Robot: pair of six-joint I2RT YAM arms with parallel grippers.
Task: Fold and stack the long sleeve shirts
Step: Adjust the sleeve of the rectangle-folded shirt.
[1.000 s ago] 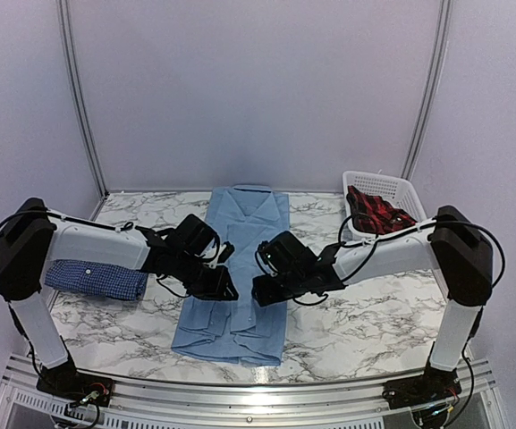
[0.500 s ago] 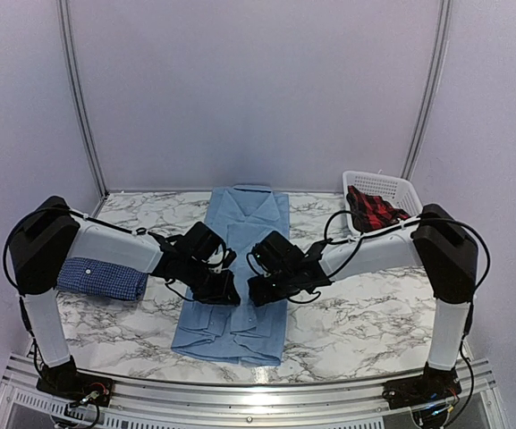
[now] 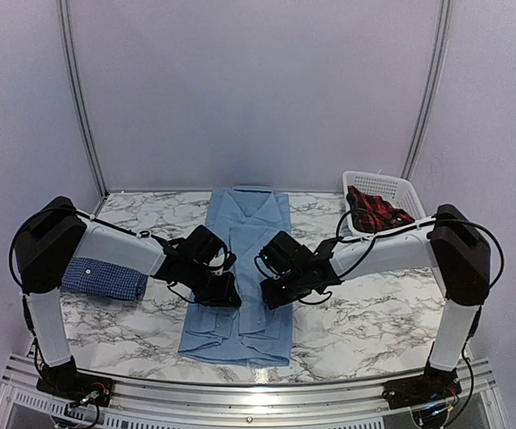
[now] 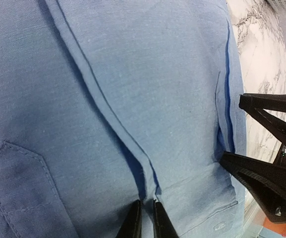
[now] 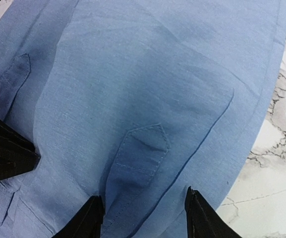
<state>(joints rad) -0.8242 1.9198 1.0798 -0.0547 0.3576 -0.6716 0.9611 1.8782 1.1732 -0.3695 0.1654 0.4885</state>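
While the light blue shirt [image 3: 244, 259] lies lengthwise down the middle of the desk [image 3: 365, 313], collar at the far end, the left fingers [image 3: 225, 293] are nearly together, pinching a raised fold of it. The right fingers [image 3: 274, 295] stand apart over the shirt's right side; whether they press the cloth I cannot quite tell. The dark blue checked shirt [image 3: 105, 277] lies folded at the desk's left edge. A white basket [image 3: 378, 183] at the far right holds red plaid cloth [image 3: 376, 213].

One plain shirt [image 3: 249, 214], one checked shirt [image 3: 101, 277], one basket [image 3: 374, 181], one red garment [image 3: 376, 213].
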